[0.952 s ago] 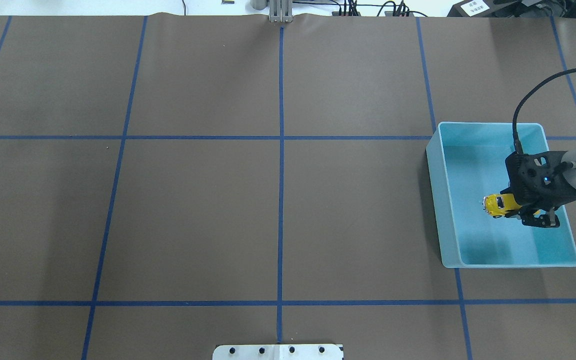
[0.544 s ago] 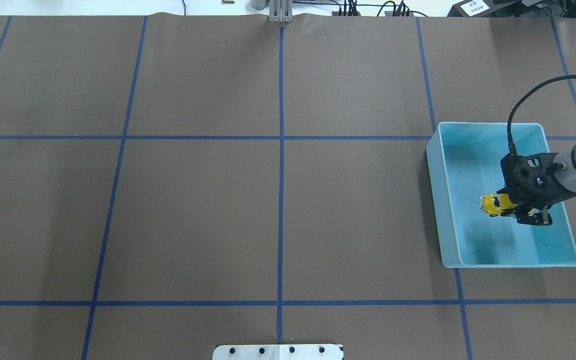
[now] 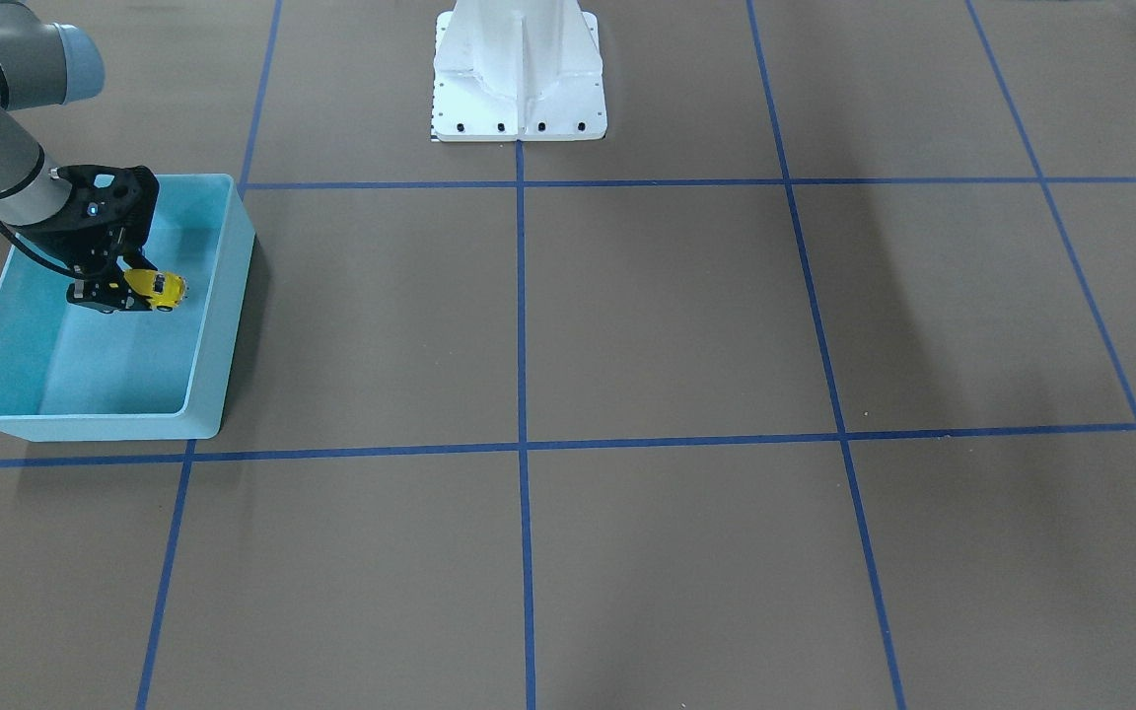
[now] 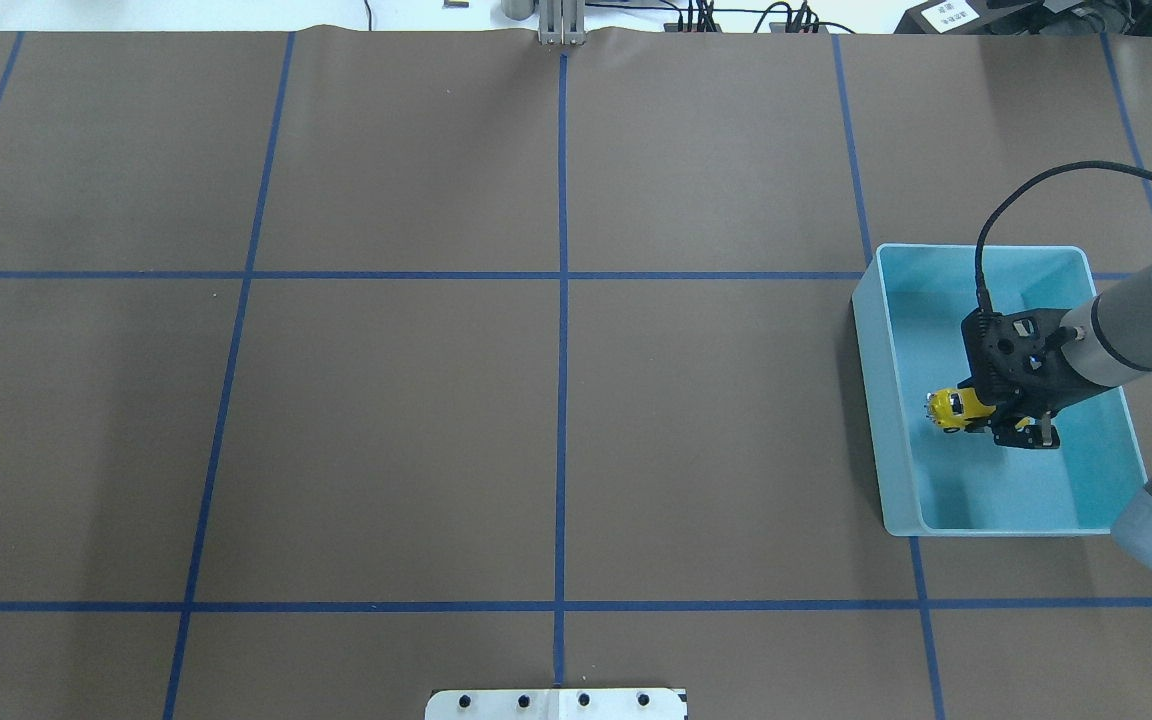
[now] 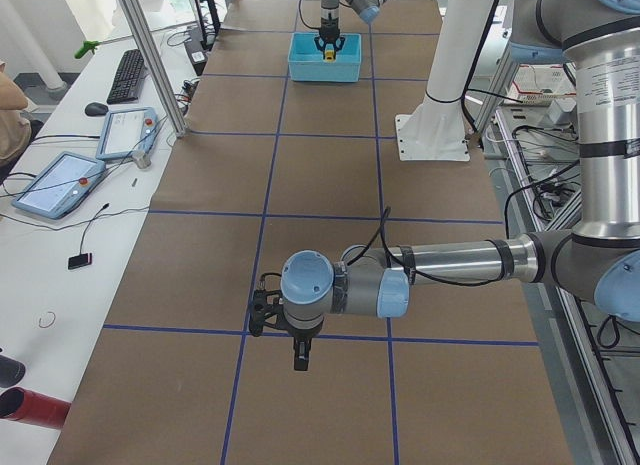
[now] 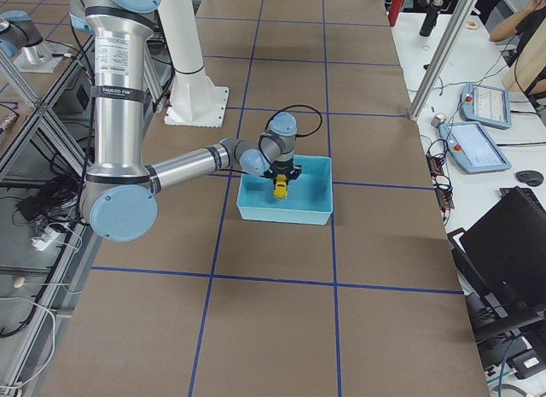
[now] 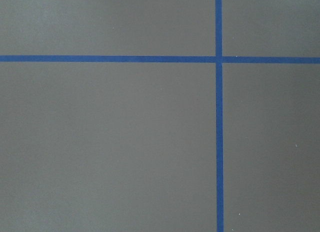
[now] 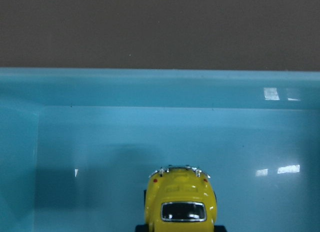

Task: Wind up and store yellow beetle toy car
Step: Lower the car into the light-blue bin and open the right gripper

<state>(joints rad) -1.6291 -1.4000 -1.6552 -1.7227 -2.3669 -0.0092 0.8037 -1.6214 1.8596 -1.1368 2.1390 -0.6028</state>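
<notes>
The brown table (image 4: 386, 430), crossed by blue tape lines, lies bare on every side of the right gripper (image 4: 986, 416) beyond the bin. The blue bin (image 4: 868, 400) encloses that gripper. One long wall stands ahead of the fingertips, near but apart, with a strip of bare bin floor between. More open floor lies to either side of the gripper and behind it, toward the far long wall.

The right gripper (image 3: 129, 292) is clamped on the yellow car (image 4: 948, 408), which juts out past the fingertips inside the bin, below rim height. In the wrist view the car (image 8: 181, 202) points its tail lights and rear window toward the wall ahead, its shadow falling on the floor before it. Whether its wheels touch the floor cannot be told.

The left gripper (image 5: 299, 357) hangs above the table, well apart from the bin. Its wrist camera shows only tape and table, so whether its fingers are apart or together cannot be told.

Since a second ago the right gripper has carried the car forward, closer to the wall ahead, leaving less floor in front and more behind. It also appears to sit lower in the bin.
</notes>
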